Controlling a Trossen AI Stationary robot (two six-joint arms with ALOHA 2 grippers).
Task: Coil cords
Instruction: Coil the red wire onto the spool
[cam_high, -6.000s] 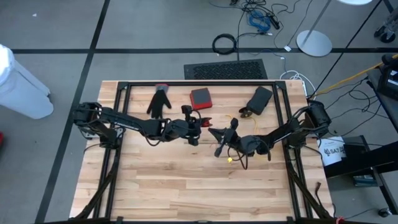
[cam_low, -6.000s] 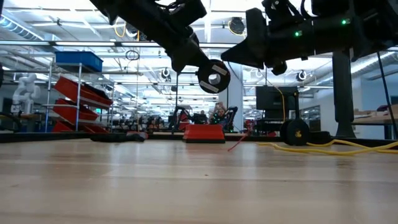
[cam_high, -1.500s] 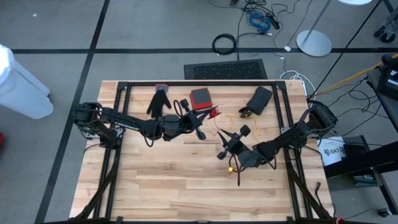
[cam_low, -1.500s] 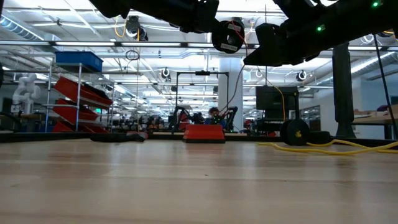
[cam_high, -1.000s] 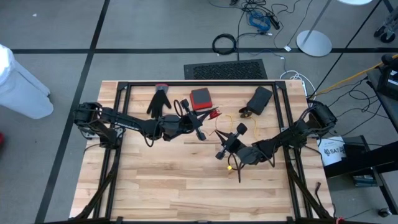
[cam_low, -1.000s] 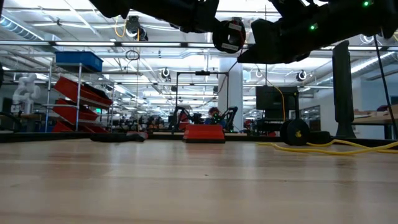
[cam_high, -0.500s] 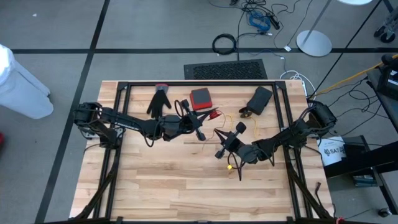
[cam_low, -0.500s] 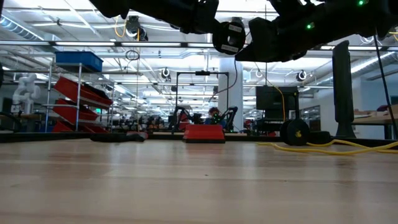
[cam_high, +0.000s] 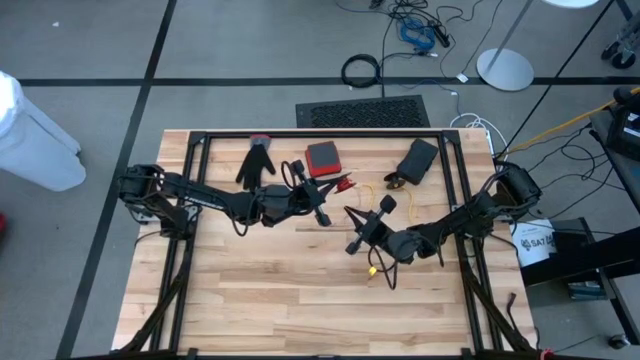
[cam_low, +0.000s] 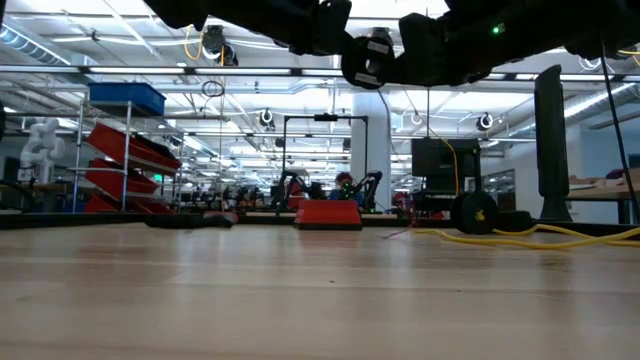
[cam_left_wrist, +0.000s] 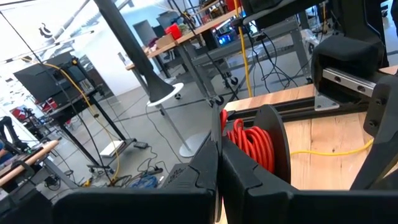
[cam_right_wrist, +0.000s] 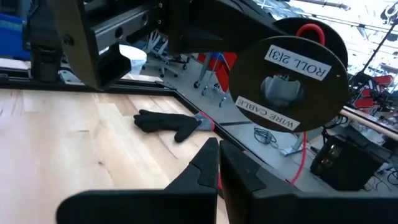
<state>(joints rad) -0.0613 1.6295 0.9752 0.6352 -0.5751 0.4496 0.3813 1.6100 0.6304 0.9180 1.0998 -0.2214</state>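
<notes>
My left gripper (cam_high: 328, 203) hangs above the table's middle, shut on a black wire spool (cam_right_wrist: 289, 74) wound with red cord (cam_left_wrist: 249, 144). A strand of the red cord (cam_right_wrist: 303, 163) hangs from the spool. My right gripper (cam_high: 348, 213) is close beside the spool, pointing toward it and the far left, and is shut, with a thin red strand hanging beyond its fingers, off to one side. A thin yellow cord (cam_low: 530, 237) lies on the table's right part. The black cord I cannot make out. My left gripper pinches one thin flange of the spool (cam_left_wrist: 221, 121) edge-on between its two fingers, coming in level from the table's left. The spool is lifted clear of the table, its labelled flange (cam_right_wrist: 297, 62) facing my right gripper. My right gripper is shut, coming in level from the right. The strand runs down from the spool beyond the fingers.
A black glove (cam_high: 257, 162), a red box (cam_high: 322, 157) and a dark pouch (cam_high: 417, 160) lie along the table's far part. A black frame rail (cam_high: 320, 133) borders the table. Bare wood lies toward the near edge.
My right gripper has tipped a little at the wrist beside the spool, staying shut. The left gripper and the spool have risen.
</notes>
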